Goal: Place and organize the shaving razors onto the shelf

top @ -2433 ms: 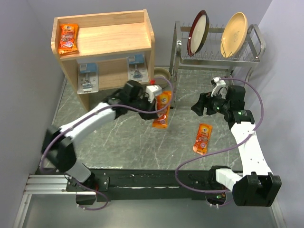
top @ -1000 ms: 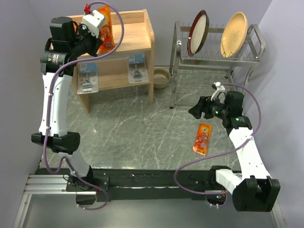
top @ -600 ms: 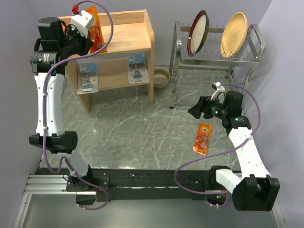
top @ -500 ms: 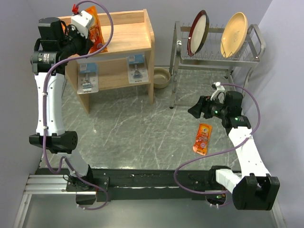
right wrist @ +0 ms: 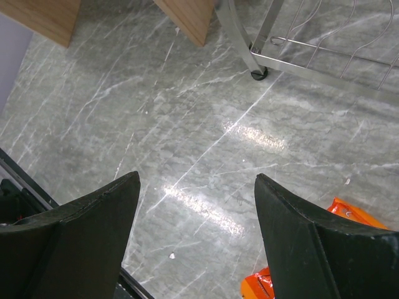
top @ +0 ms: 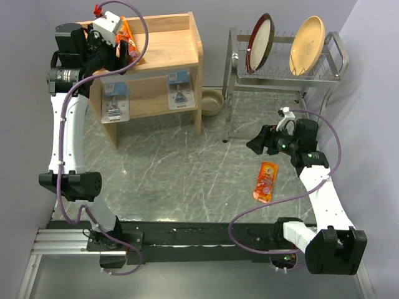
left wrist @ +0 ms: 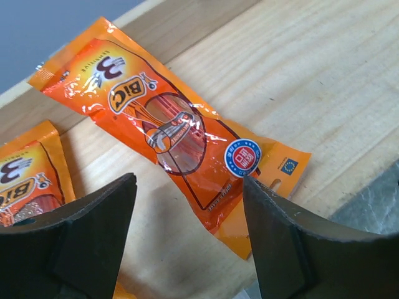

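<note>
One orange razor pack lies flat on the top board of the wooden shelf, with a second orange pack beside it at the left. My left gripper hovers open just above the first pack and holds nothing. In the top view that gripper is at the shelf's top left, partly covering the orange pack. Two blister packs stand on the lower tier. A third orange pack lies on the table. My right gripper hangs open above the table, up and left of that pack.
A metal dish rack with two plates stands at the back right, its foot showing in the right wrist view. A small bowl sits between shelf and rack. The walls close in on the left and right.
My left gripper has opened and let go of the orange pack, which now lies on the shelf top. The left arm has moved from over the table up to the shelf top. The right arm has not moved.
</note>
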You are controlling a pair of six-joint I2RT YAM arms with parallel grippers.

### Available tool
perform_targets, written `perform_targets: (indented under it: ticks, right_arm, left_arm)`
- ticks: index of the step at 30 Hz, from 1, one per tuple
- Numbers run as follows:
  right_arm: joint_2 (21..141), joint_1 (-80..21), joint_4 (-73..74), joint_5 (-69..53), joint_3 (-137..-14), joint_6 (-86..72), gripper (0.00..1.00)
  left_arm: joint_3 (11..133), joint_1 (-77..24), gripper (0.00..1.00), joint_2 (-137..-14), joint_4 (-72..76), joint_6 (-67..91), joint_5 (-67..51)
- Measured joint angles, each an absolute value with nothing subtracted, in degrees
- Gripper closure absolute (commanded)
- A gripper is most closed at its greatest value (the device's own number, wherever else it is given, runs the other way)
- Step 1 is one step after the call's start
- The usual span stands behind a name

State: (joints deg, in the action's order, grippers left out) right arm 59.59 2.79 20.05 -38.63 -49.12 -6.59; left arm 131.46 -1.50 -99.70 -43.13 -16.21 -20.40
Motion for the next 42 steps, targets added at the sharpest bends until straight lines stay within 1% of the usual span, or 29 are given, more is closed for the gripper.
perform_targets:
  ticks: [7, 12, 14, 17, 20, 21, 23, 30, 37, 41, 42]
  right_arm:
    - [60.4, 2.8, 19.9, -38.6, -49.0, -6.9, 0.18]
    - [61.2, 2.8, 18.9, -38.7, -48.5, -7.7, 0.18]
    - [61.7, 2.8, 18.5, -38.7, -48.5, -8.0, 0.18]
    - [62.0, 2.8, 18.2, -38.7, -48.4, -8.3, 0.18]
    - [62.0, 2.8, 17.9, -38.7, -48.4, -8.5, 0.18]
    - [62.0, 2.8, 17.8, -38.7, -48.3, -8.6, 0.18]
    - [62.0, 2.8, 17.6, -38.7, -48.2, -8.7, 0.18]
    - [61.2, 2.9, 17.1, -38.6, -45.8, -9.0, 0.18]
    - [60.5, 3.2, 17.1, -38.6, -44.6, -9.2, 0.18]
    - [60.5, 3.2, 17.1, -38.6, -44.6, -9.2, 0.18]
    - [60.5, 3.3, 17.1, -38.6, -44.6, -9.2, 0.17]
  left_arm:
    - [127.8, -1.5, 0.21, -97.0, -39.2, -15.0, -18.7]
    - [123.1, -1.5, 0.18, -90.9, -32.0, -13.6, -19.1]
    - [123.3, -1.5, 0.18, -89.1, -29.6, -12.7, -20.6]
    - [123.5, -2.3, 0.23, -87.1, -27.3, -12.3, -22.5]
    - [122.0, -5.0, 0.32, -85.7, -26.3, -13.6, -22.6]
    - [121.1, -6.1, 0.38, -85.5, -26.3, -14.5, -22.7]
    - [120.1, -7.7, 0.43, -85.8, -26.9, -16.3, -22.7]
    - [119.5, -9.0, 0.48, -89.6, -31.7, -20.3, -22.1]
    - [119.4, -9.0, 0.5, -90.9, -33.5, -21.0, -21.8]
    - [119.2, -9.5, 0.55, -90.9, -33.8, -22.3, -20.2]
    - [119.2, -9.8, 0.55, -90.9, -34.0, -23.0, -19.7]
